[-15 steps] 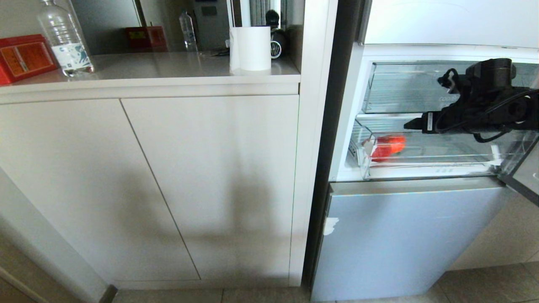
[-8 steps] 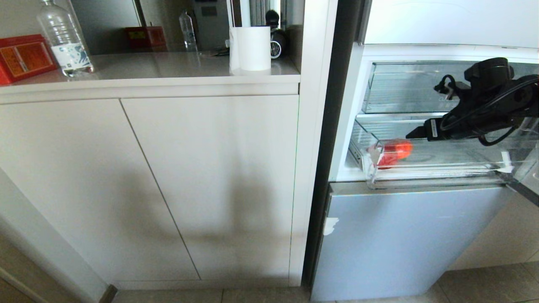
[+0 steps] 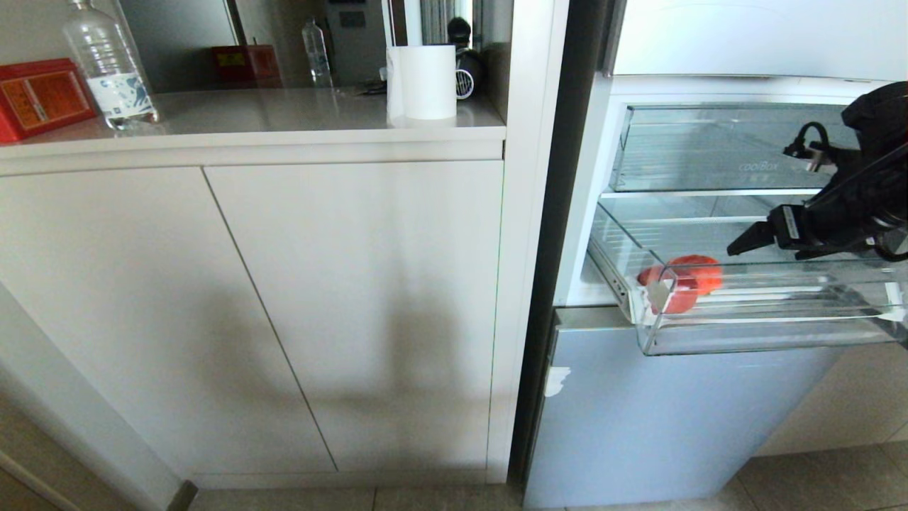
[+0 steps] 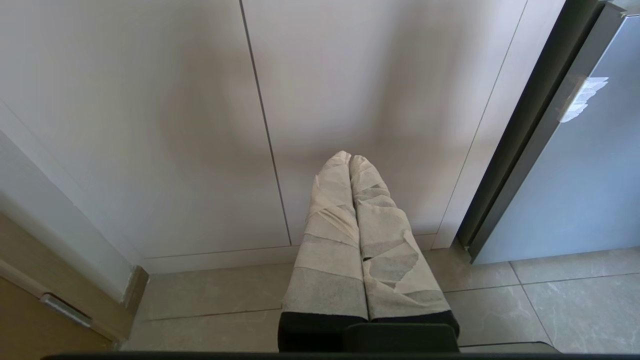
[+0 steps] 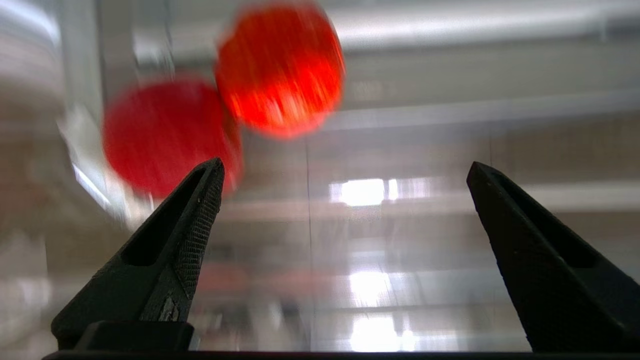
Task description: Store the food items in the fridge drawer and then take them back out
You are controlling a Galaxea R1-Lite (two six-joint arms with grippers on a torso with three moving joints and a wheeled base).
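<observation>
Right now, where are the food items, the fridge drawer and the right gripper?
food items (image 3: 684, 282): head view, on the red-orange piece's front.
fridge drawer (image 3: 766, 341): head view, on its clear front lip.
right gripper (image 5: 345, 170): right wrist view, midway between the open fingertips.

head: high, looking forward-down at cabinet doors (image 3: 284, 305) and open fridge | left wrist: low, faces the same cabinet doors, floor tiles (image 4: 500, 300) | right wrist: close inside fridge drawer (image 5: 400, 280), shared with head view
</observation>
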